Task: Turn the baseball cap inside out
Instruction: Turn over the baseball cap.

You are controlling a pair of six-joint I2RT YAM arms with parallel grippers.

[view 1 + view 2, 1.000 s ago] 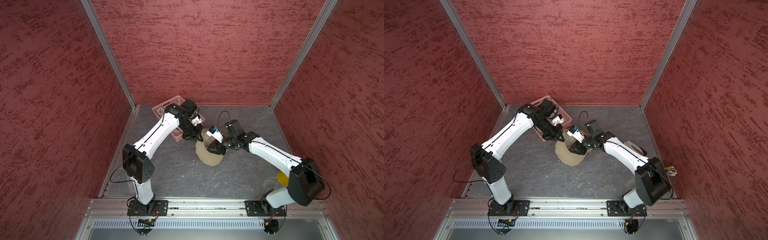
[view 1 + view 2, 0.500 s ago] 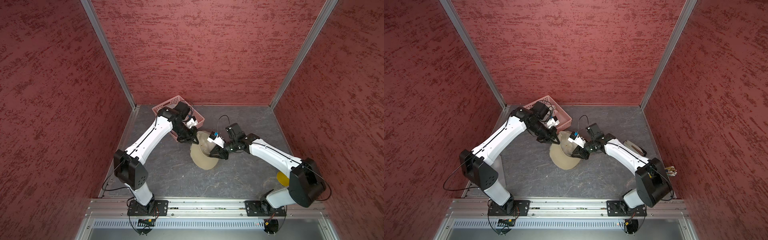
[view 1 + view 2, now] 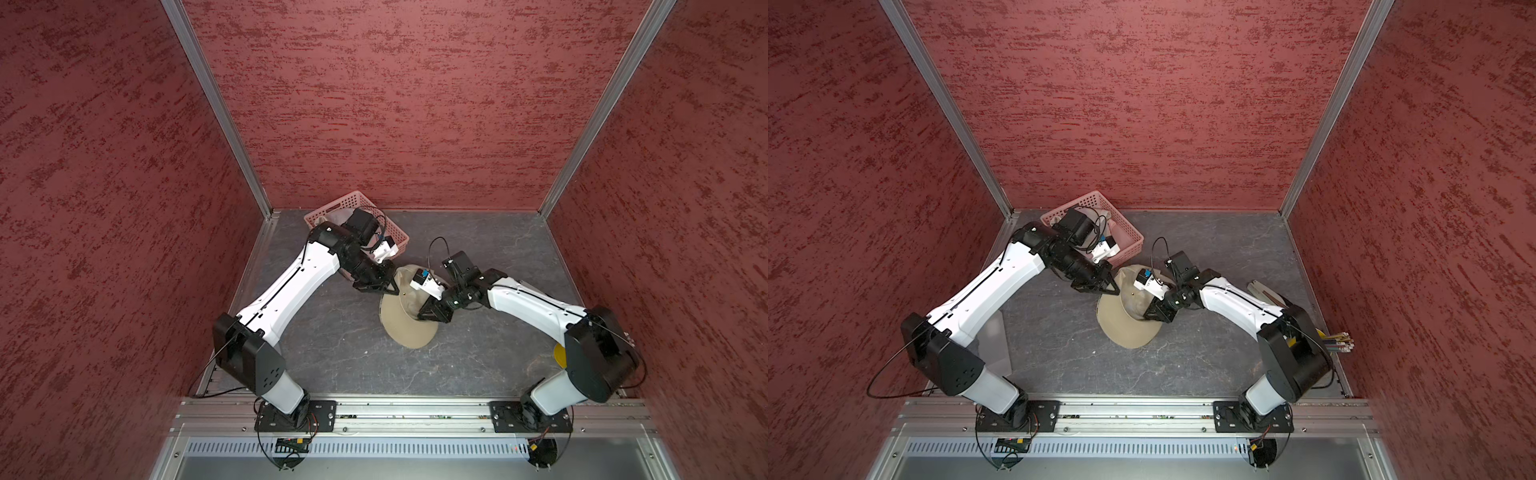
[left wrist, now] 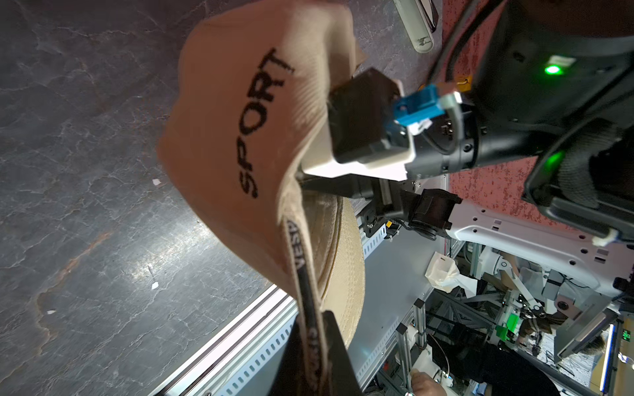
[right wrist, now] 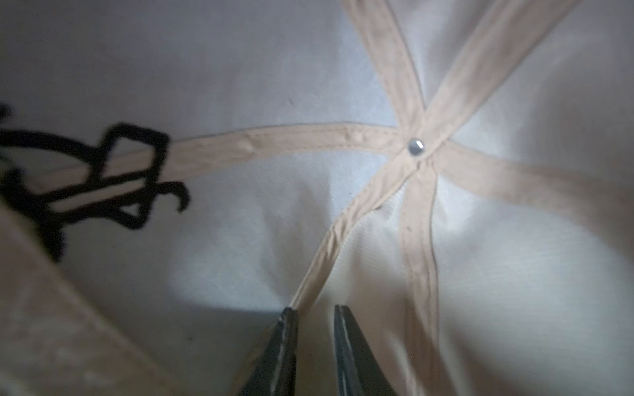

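The tan baseball cap [image 3: 409, 332] hangs just above the floor between both arms, brim toward the front; in the left wrist view the cap [image 4: 223, 137] reads "SPORT". My left gripper [image 3: 390, 286] [image 3: 1111, 289] is shut on the cap's rim band, which runs between its jaws [image 4: 314, 329]. My right gripper [image 3: 1144, 318] reaches inside the crown. There the jaws [image 5: 314, 310] stand narrowly apart, with the white lining [image 5: 240, 85] and a tan seam tape [image 5: 343, 226] just beyond their tips. The crown rivet [image 5: 415, 147] lies just beyond.
A pink basket [image 3: 357, 203] [image 3: 1096, 197] holding cloth stands at the back left, right behind my left wrist. A yellow object [image 3: 560, 355] and a bundle of pencils [image 3: 1339, 345] lie by the right wall. A flat tool [image 3: 1262, 291] rests behind the right arm.
My left arm has swung outward and down, drawing the cap's rim away from the basket. The cap has shifted slightly left and its brim now lies flatter. The right gripper stays inside the crown.
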